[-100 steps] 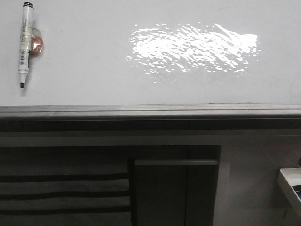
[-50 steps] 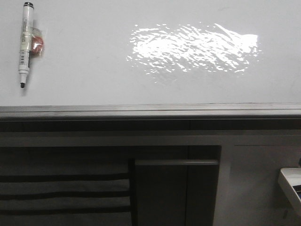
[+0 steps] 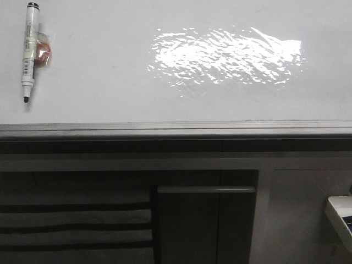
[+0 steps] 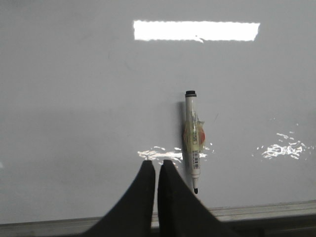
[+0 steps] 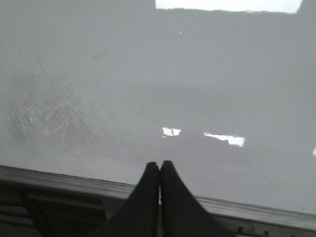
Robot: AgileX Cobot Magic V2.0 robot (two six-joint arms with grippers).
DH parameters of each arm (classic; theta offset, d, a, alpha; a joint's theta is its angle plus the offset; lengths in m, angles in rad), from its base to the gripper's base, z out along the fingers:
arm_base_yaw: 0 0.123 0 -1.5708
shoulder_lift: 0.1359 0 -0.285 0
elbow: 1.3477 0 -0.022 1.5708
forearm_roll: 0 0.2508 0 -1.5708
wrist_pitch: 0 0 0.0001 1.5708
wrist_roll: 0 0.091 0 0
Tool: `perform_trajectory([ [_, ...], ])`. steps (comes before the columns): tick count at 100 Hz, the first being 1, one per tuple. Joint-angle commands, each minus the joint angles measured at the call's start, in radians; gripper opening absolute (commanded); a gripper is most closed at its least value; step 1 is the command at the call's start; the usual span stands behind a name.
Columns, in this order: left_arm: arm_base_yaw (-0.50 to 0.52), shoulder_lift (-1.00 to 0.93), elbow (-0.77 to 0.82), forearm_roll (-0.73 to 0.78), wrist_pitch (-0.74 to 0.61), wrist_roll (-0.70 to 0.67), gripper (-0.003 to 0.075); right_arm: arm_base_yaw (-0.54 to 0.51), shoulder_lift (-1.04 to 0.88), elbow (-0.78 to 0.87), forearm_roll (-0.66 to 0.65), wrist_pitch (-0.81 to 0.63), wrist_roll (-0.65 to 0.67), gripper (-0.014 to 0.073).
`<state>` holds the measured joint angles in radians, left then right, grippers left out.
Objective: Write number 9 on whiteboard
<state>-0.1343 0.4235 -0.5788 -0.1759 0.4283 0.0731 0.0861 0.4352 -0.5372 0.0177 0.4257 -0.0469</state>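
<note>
The whiteboard [image 3: 110, 82] is glossy white with a rippled glare patch [image 3: 225, 55] and a grey edge strip [image 3: 176, 129]. No number 9 shows on it. A white marker [image 3: 28, 49] with a black tip lies on the board at the far left, with a reddish piece stuck to its barrel. In the left wrist view my left gripper [image 4: 156, 162] is shut and empty, just beside the marker [image 4: 191, 143], whose tip points toward the edge strip. My right gripper [image 5: 159, 163] is shut and empty over the board's edge strip [image 5: 74, 182]. Neither gripper shows in the front view.
Dark grey cabinet panels [image 3: 203, 225] with a handle bar [image 3: 206, 189] lie below the board's edge. Dark slats [image 3: 71, 225] are at the lower left. A white object [image 3: 340, 217] pokes in at the lower right edge.
The white object at the lower right edge of the front view has stayed in place. The marker and board have not moved.
</note>
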Motion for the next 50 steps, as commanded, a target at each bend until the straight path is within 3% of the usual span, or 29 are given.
perform_trajectory([
  [1,0.002,0.027,-0.037,-0.010,-0.064,0.000,-0.0020,-0.008,0.021,-0.038,-0.012,-0.069,-0.005,-0.0072],
  [50,0.002,0.036,-0.037,-0.010,-0.064,0.000,-0.0020,-0.008,0.023,-0.038,-0.012,-0.067,-0.005,-0.0072],
])
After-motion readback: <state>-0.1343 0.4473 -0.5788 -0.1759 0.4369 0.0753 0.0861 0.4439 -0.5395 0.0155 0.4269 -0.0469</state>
